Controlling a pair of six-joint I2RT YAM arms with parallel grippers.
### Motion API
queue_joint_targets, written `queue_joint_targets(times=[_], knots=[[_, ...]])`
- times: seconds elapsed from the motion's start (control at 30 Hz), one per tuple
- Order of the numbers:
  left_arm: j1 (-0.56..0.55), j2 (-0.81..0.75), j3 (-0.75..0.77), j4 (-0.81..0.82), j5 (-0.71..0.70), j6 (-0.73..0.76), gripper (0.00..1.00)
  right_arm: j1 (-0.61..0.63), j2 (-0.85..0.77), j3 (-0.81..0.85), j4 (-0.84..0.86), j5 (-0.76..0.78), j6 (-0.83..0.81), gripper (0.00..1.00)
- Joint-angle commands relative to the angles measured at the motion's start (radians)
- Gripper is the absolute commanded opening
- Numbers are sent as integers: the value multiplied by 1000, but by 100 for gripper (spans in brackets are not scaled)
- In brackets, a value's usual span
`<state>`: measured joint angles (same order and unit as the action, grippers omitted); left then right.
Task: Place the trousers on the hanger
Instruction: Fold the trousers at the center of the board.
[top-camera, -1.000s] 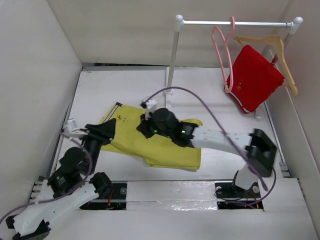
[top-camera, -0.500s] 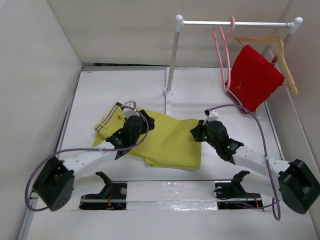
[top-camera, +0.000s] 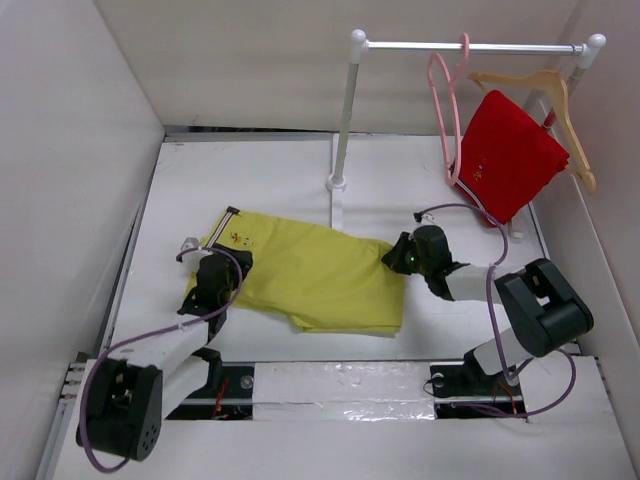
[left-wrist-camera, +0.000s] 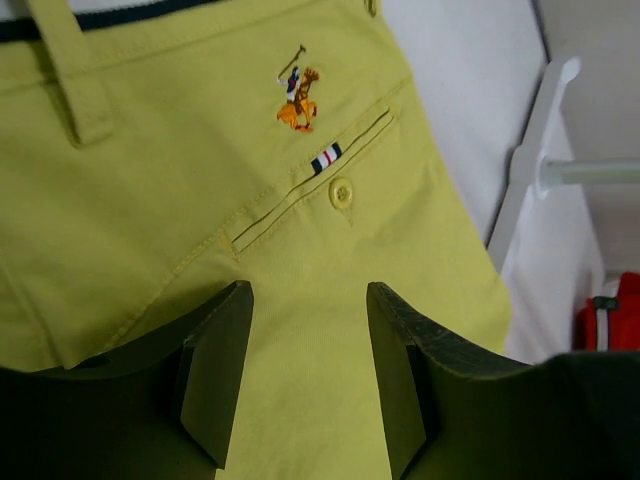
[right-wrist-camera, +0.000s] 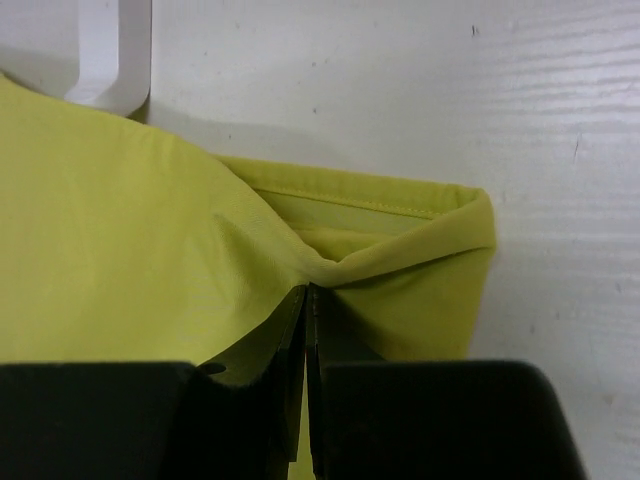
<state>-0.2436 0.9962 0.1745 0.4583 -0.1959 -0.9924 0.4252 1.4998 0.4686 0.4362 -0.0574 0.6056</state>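
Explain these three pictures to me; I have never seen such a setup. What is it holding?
Two robot arms, left and right, are bolted at the near edge of a white table. The wide picture is taken from above and behind them; the other two come from cameras on each wrist. Long yellow-green cloth trousers lie on the table. The right claw is shut, pinching the leg end; the left claw is open over the back pocket. A thin pink plastic hanger hangs on the white rail, beside a red garment.
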Motion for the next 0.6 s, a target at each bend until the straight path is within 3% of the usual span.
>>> queue_joint_targets(times=[0.0,0.13,0.33,0.47,0.57], knots=[[33,-152,-36,-58,-54,-66,47,-34,37,88,104,-21,20,9],[69,-341,-98,-186,-117,-104,47,-43,112,189,67,-45,-1,9],[89,-530,-83,-231,-86,3,47,-52,143,260,68,-151,-67,8],[67,-487,-12,-182,-5,99,44,-25,2,171,67,-93,-92,5],[-23,-380,51,-104,21,142,40,38,-59,169,53,-48,-107,5]])
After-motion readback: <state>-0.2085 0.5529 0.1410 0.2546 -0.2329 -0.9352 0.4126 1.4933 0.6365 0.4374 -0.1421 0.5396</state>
